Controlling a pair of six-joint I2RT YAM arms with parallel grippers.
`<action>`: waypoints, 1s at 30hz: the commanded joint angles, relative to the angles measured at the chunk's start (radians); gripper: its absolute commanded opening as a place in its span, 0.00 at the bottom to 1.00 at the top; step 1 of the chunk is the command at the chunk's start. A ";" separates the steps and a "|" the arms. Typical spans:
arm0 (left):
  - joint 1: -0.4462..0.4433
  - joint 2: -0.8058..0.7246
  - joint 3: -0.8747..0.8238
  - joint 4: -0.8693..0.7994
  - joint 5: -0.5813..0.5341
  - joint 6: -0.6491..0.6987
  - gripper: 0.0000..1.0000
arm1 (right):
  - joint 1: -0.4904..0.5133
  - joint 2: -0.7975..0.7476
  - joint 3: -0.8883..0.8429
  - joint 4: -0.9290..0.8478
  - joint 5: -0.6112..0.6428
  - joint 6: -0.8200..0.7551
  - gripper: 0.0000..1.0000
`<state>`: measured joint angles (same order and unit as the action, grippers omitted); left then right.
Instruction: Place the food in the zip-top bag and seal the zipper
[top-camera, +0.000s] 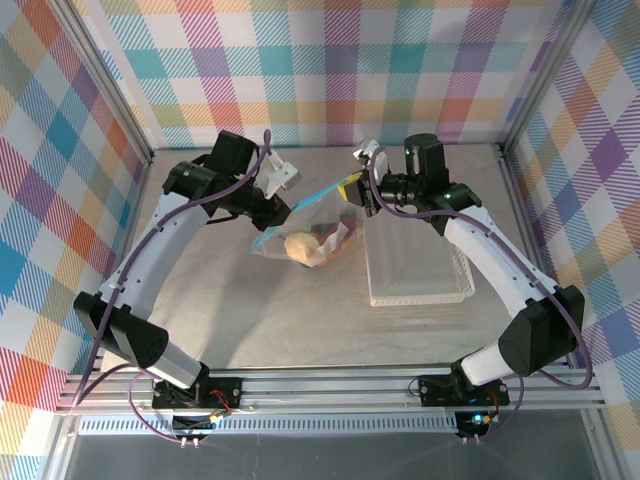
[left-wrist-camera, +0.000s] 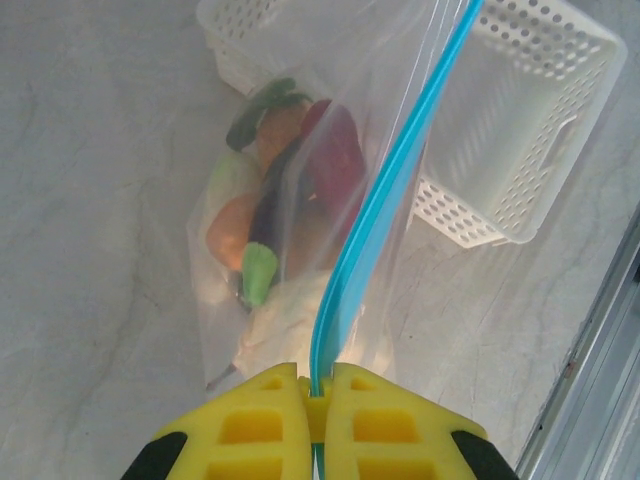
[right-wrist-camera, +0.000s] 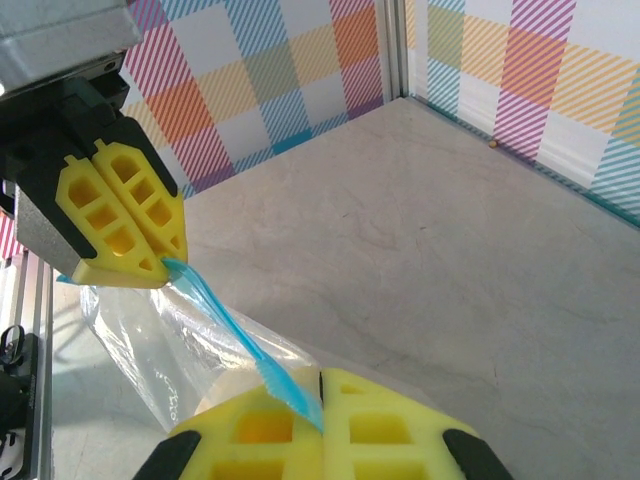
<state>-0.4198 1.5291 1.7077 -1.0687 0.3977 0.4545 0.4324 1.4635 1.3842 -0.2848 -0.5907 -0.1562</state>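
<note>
The clear zip-top bag (top-camera: 305, 228) hangs stretched between my two grippers above the table. Its light-blue zipper (top-camera: 312, 199) runs taut from one to the other. My left gripper (top-camera: 276, 217) is shut partway along the zipper; in the left wrist view its yellow fingers (left-wrist-camera: 270, 420) pinch the blue strip (left-wrist-camera: 385, 200). My right gripper (top-camera: 355, 189) is shut on the right end, its yellow fingers (right-wrist-camera: 380, 425) closed over the zipper (right-wrist-camera: 225, 318). The food (left-wrist-camera: 290, 190) sits inside the bag: orange and red pieces, a dark eggplant, a white piece. The left gripper (right-wrist-camera: 158, 268) also appears in the right wrist view.
A white lattice basket (top-camera: 417, 262) stands on the table just right of the bag, under the right arm, with nothing visible in it (left-wrist-camera: 520, 110). Metal frame posts and chequered walls enclose the marble-look table (top-camera: 270, 320).
</note>
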 joint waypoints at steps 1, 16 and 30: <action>0.026 -0.036 -0.040 -0.074 -0.060 -0.045 0.00 | -0.021 -0.002 0.056 0.071 0.041 0.026 0.00; 0.028 -0.095 -0.104 -0.138 -0.101 -0.075 0.00 | -0.033 0.013 0.083 0.063 0.103 0.050 0.00; 0.030 -0.155 -0.133 -0.223 -0.117 -0.088 0.00 | -0.041 0.029 0.092 0.079 0.118 0.115 0.00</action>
<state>-0.4103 1.4010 1.6047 -1.1423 0.3267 0.3809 0.4267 1.4902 1.4216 -0.2848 -0.5304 -0.0662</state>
